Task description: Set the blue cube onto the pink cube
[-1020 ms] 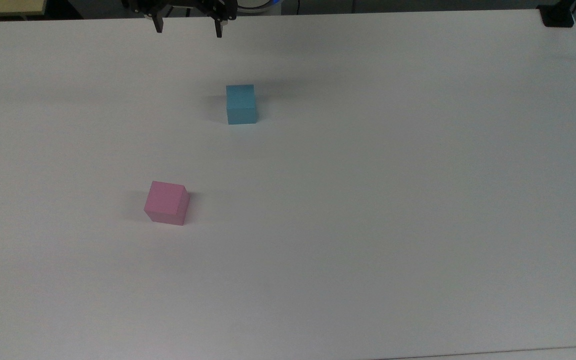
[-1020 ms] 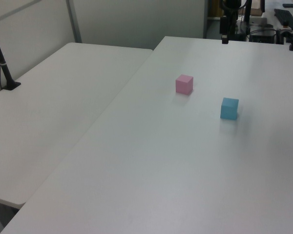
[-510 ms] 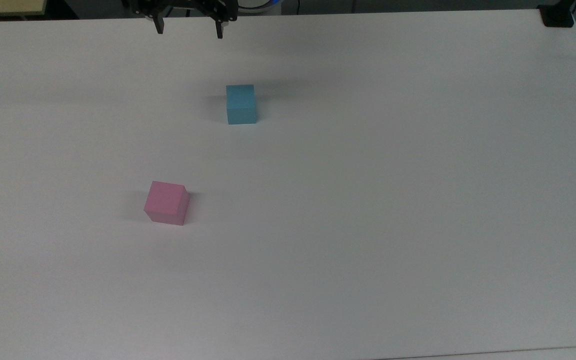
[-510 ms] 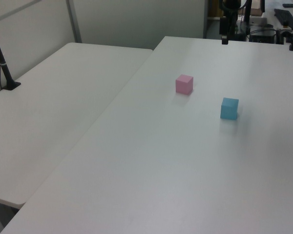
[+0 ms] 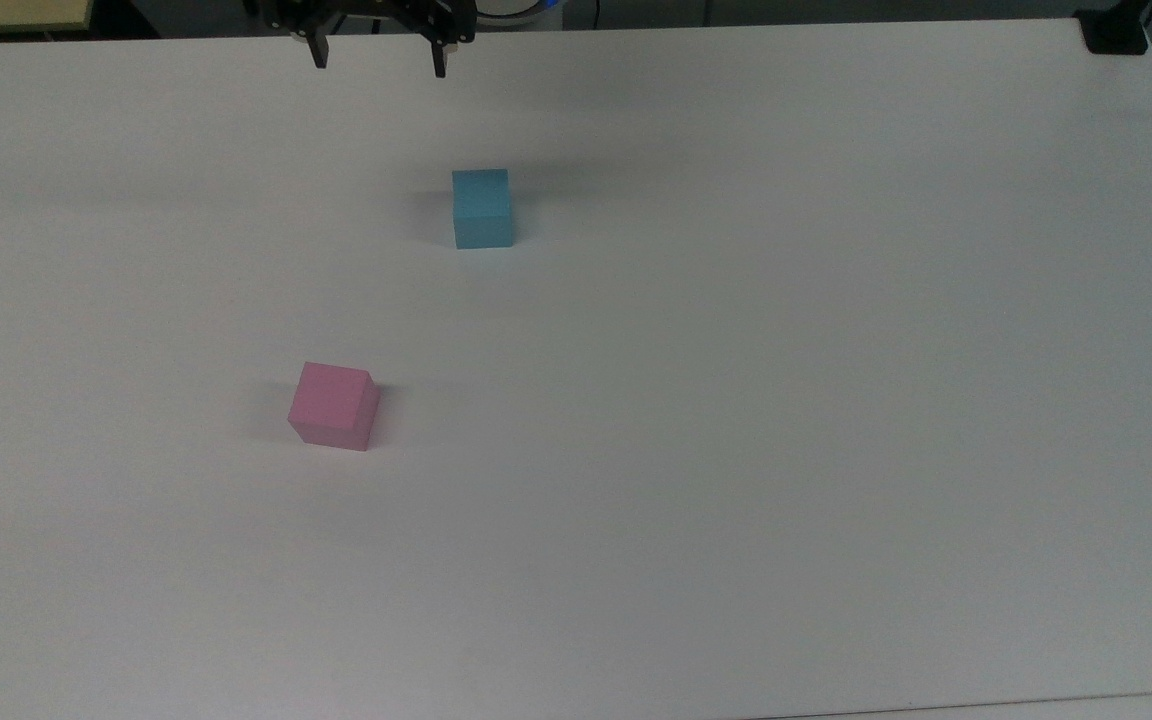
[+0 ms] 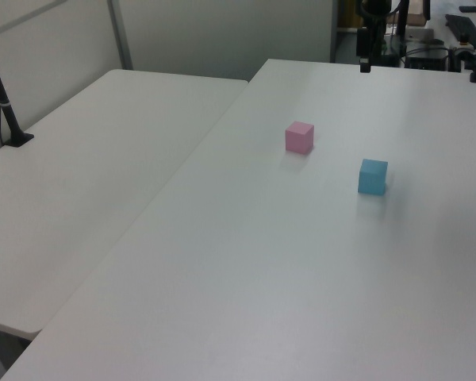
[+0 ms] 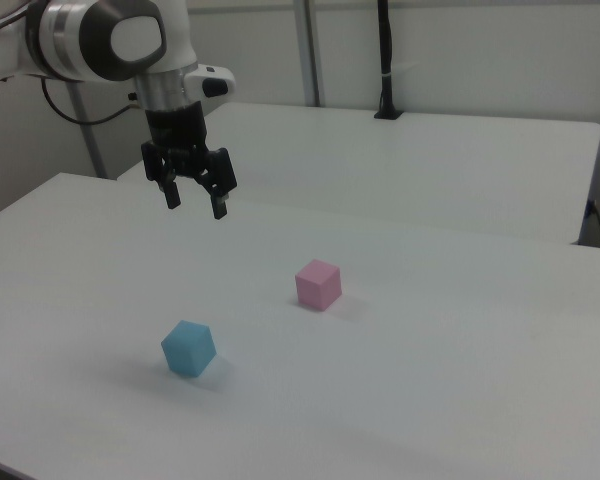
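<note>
The blue cube (image 5: 482,207) (image 6: 373,176) (image 7: 188,348) sits alone on the white table. The pink cube (image 5: 334,405) (image 6: 299,136) (image 7: 318,284) rests apart from it, toward the top view's lower left. My gripper (image 5: 378,62) (image 7: 194,202) hangs open and empty high above the table, near its far edge in the top view, up and left of the blue cube. In the left view a dark finger (image 6: 365,57) shows at the top.
The white table (image 5: 736,400) spreads widely around both cubes. A second white table (image 6: 79,182) adjoins it at the left view's left, with a black post (image 6: 4,103) clamped on it. A black clamp (image 5: 1114,30) sits at the top view's upper right corner.
The gripper has not moved. Both cubes have stayed put.
</note>
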`<state>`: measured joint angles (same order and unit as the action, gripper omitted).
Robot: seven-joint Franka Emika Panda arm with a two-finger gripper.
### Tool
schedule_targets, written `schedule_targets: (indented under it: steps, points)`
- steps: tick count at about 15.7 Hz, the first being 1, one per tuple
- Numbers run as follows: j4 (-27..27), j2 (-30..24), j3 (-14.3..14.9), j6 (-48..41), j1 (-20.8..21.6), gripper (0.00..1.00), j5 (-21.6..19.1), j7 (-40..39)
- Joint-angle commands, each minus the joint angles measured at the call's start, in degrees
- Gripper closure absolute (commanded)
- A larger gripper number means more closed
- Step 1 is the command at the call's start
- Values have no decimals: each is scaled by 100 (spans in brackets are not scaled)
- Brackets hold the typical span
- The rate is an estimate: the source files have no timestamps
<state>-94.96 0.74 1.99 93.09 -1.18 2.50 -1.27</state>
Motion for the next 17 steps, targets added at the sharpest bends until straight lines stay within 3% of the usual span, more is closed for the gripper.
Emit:
schedule_targets:
  steps: [1, 4, 6, 8, 12, 17]
  points:
    - [-22, 5, -32, -63, 13, 0, -92, -48]
    - [-223, 5, -58, -54, 65, 0, -83, -66]
    - [-513, -12, -277, 42, 57, 0, -74, -66]
    - [-917, -65, -304, 235, 153, 0, -74, -66]
    - [-2304, -416, -305, 1621, 285, 0, 39, -57]
    - [-3212, -329, -305, 2758, 285, 0, 505, -57]
